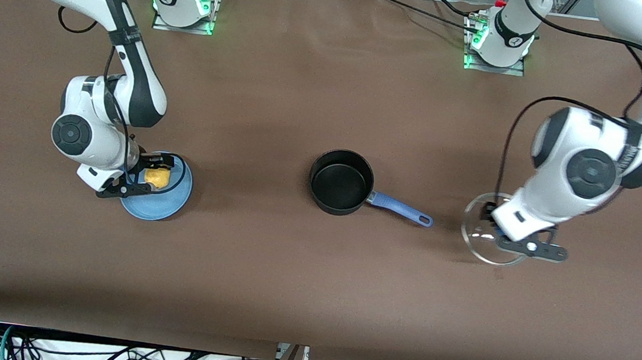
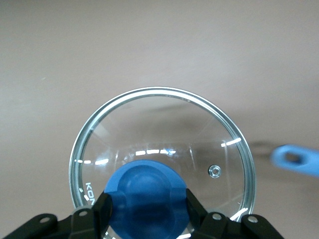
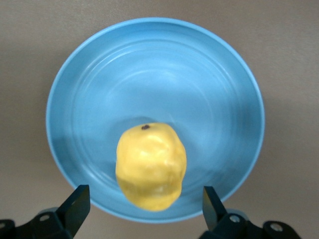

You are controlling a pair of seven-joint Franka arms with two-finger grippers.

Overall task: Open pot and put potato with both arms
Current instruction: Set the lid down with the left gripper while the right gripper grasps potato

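The right gripper (image 3: 144,209) stands with its jaws wide, one finger on each side of the potato (image 3: 151,167) and clear of it, low over the light-blue plate (image 3: 199,74). The potato lies on that plate, toward its rim rather than its middle, and nothing else is on the plate. The plate sits at the right arm's end of the table, partly covered in the front view by the right arm's wrist (image 1: 90,138). The left gripper (image 2: 144,201) has its jaws closed on the blue knob (image 2: 144,186) of a round glass lid (image 2: 164,119), which is at the left arm's end of the table; the lid hangs well above the brown cloth. Between the two, near the table's middle and well apart from both, the pot (image 1: 340,182) stands open and empty, its blue handle (image 1: 400,208) pointing toward the lid.
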